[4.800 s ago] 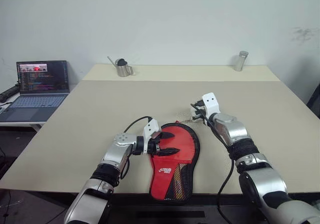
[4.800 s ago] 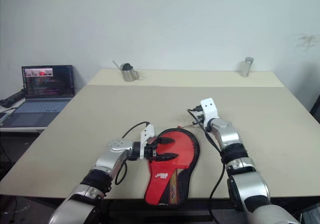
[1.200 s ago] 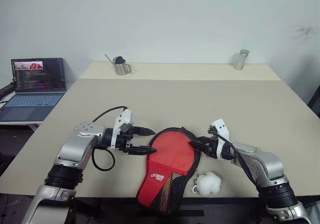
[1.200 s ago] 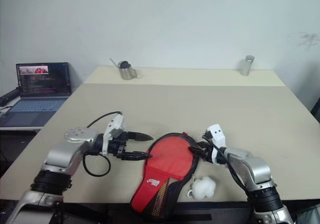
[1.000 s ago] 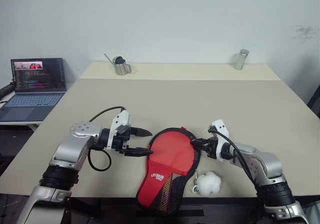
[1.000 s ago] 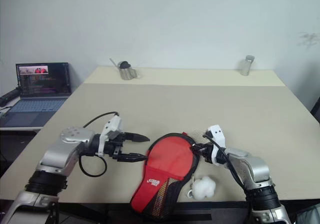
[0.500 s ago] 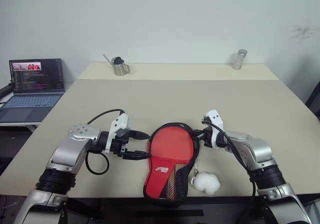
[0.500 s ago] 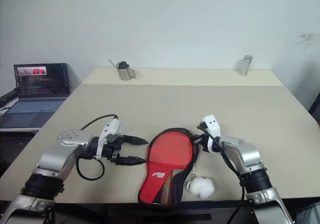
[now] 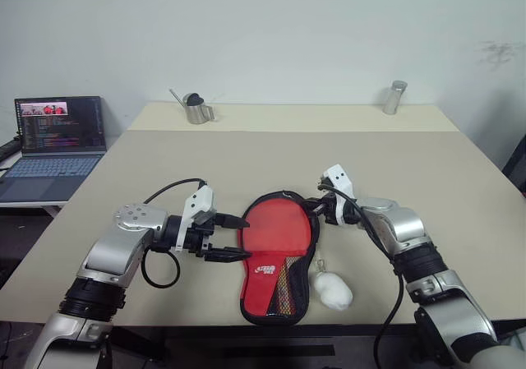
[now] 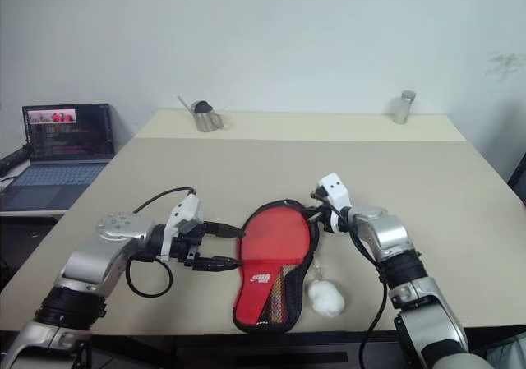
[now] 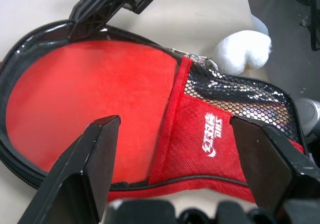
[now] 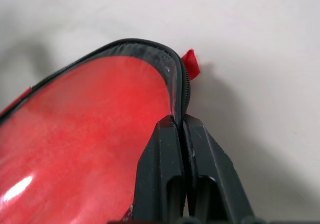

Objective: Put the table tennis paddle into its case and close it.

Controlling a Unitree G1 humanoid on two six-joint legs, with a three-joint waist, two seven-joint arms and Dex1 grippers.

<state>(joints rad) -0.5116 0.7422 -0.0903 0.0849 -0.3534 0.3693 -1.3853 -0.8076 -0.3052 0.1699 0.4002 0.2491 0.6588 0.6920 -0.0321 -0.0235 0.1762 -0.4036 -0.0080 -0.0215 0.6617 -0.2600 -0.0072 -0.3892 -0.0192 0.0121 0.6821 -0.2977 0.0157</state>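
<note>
Right gripper [image 10: 316,214] pinched shut on zip rim of red paddle-shaped soft case [image 9: 276,239] at my 12; left gripper [image 9: 233,237] wide at its 9. Risk I see: pinch slips, zip stalls.

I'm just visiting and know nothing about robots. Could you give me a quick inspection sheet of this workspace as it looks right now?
Surface: beige table, mostly bare.
Job's things: red and black case lies flat near the front edge; the paddle can't be told apart from it.
Clutter: white fluffy lump beside the case; metal pitcher and metal cylinder at the far edge.
Grippers: left gripper open beside the case; right gripper shut on the case's rim.
Cables: black cable looped at each wrist.
Surroundings: open laptop on a side table, plain wall.
</note>
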